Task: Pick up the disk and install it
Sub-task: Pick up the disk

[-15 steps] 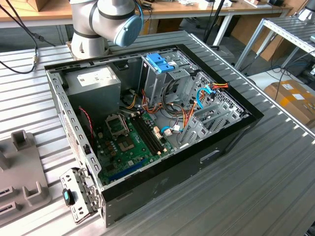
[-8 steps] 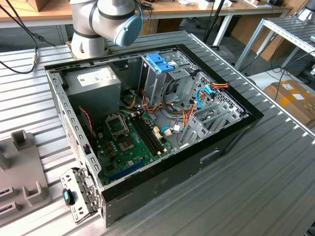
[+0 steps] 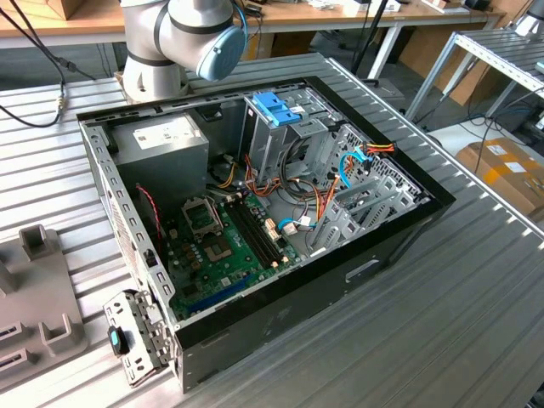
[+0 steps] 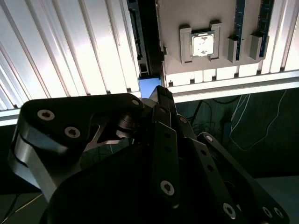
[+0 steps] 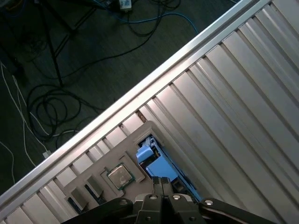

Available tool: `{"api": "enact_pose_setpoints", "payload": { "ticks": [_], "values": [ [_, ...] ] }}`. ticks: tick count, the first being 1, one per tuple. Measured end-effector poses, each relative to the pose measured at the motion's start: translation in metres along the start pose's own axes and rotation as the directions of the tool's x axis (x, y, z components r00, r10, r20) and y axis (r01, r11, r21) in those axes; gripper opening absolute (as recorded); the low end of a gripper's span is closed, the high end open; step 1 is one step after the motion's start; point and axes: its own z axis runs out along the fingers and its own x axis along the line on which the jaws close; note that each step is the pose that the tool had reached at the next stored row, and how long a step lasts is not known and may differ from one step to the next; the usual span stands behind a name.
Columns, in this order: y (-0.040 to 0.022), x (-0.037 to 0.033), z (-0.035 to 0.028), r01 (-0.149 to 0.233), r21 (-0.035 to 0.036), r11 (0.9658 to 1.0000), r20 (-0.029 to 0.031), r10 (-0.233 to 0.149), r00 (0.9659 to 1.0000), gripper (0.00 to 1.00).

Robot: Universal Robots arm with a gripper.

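While your black gripper (image 5: 162, 182) hangs at the light-blue-railed disk (image 5: 161, 167), its grip impossible to tell, you see the ribbed aluminium counter (image 5: 243, 93) and a dark, cable-strewn floor (image 5: 70, 56).

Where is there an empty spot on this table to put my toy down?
The ribbed table is bare along the exterior view's right and lower side, beside the computer case. A smaller bare patch lies between the case, the grey tray and the black cable. Inside the case it is crowded with wires and parts.
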Motion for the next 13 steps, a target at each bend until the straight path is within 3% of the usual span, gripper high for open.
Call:
{"api": "enact_pose_setpoints", "payload": {
  "ticks": [6, 9, 13],
  "values": [
    [0.0, 0.0, 0.0, 0.011, 0.0003, 0.9999, 0.0001, -0.011, 0.9999, 0.11],
    [0.0, 0.0, 0.0, 0.041, 0.001, 0.9992, 0.0, -0.041, 0.9992, 0.11],
    [0.0, 0.0, 0.0, 0.094, 0.0024, 0.9955, -0.0001, -0.094, 0.9955, 0.11]
  ]
}}
